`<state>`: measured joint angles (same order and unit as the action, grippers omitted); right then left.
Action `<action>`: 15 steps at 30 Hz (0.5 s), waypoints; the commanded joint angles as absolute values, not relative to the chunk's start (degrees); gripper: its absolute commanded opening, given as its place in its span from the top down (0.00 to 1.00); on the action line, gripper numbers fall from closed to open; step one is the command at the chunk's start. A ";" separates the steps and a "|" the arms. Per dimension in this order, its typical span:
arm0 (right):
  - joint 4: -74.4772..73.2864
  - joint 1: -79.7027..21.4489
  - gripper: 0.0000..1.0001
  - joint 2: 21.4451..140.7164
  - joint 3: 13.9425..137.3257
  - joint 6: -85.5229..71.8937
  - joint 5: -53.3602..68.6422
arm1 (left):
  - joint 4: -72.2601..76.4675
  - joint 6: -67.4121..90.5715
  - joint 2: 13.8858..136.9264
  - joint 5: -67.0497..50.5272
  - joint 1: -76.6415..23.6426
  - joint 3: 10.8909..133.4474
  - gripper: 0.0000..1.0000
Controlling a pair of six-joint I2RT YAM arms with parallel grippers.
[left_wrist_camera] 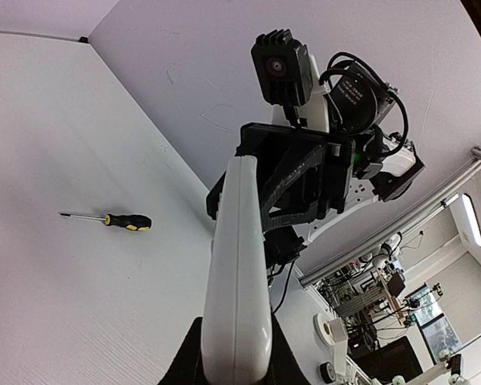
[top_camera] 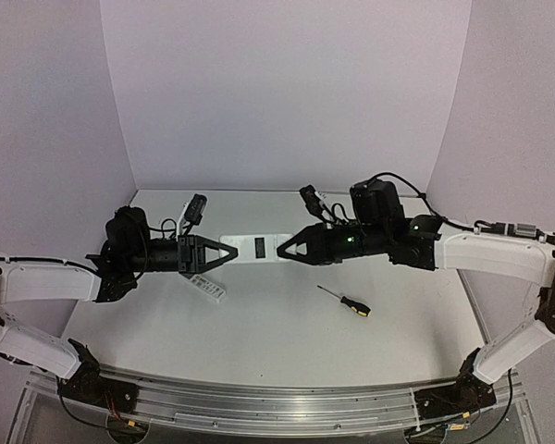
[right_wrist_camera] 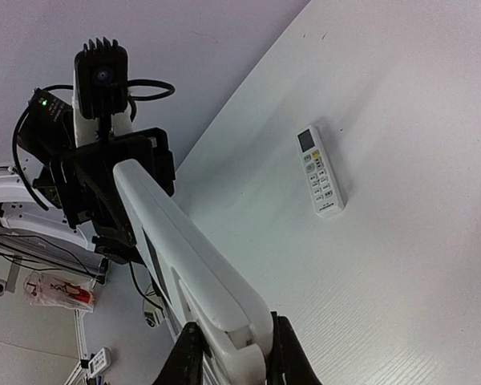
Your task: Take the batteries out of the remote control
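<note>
Closest to the near edge of the bench (top_camera: 259,347), right of its middle, a screwdriver (top_camera: 345,302) lies flat, its black and yellow handle pointing toward the near right corner and its thin shaft toward the far left. Left of the middle and a little farther back, a slim white remote (top_camera: 206,287) with grey buttons lies at an angle on the surface, just under the left arm's wrist. Beyond both of these, over the middle of the bench and nearer its far edge than its near one, the remote control (top_camera: 254,247) hangs in the air, lengthwise from left to right between the two arms and well clear of the surface. The left hand (top_camera: 229,251) is clamped on its left end, fingers tight against both sides, and the right hand (top_camera: 285,249) grips the right end the same way, so each wrist camera looks along the white body at the other hand. The plain white back faces up, with a small dark recess (top_camera: 260,246) about midway between the hands; whether the batteries sit in it cannot be told.
</note>
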<state>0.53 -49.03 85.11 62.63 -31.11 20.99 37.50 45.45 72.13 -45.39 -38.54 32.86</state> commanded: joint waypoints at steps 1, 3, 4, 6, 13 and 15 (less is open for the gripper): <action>-4.85 -48.75 0.81 84.54 62.54 -31.90 12.26 | 37.08 45.25 69.28 -45.74 -39.29 34.34 1.00; -6.47 -48.73 0.82 84.95 63.39 -32.23 11.99 | 35.03 44.71 69.07 -45.29 -39.29 34.79 1.00; -7.20 -48.72 0.82 85.19 63.68 -32.30 11.40 | 34.28 44.50 68.90 -44.93 -39.29 34.99 1.00; -9.28 -48.73 0.82 85.49 64.29 -32.45 10.18 | 31.90 44.04 68.47 -44.15 -39.26 35.44 1.00; -11.26 -48.73 0.81 87.98 66.23 -34.57 10.38 | 29.59 42.25 67.80 -44.35 -39.29 35.86 1.00; -11.39 -48.80 0.83 89.34 68.02 -35.88 11.59 | 28.80 41.63 67.85 -43.87 -39.26 36.05 1.00</action>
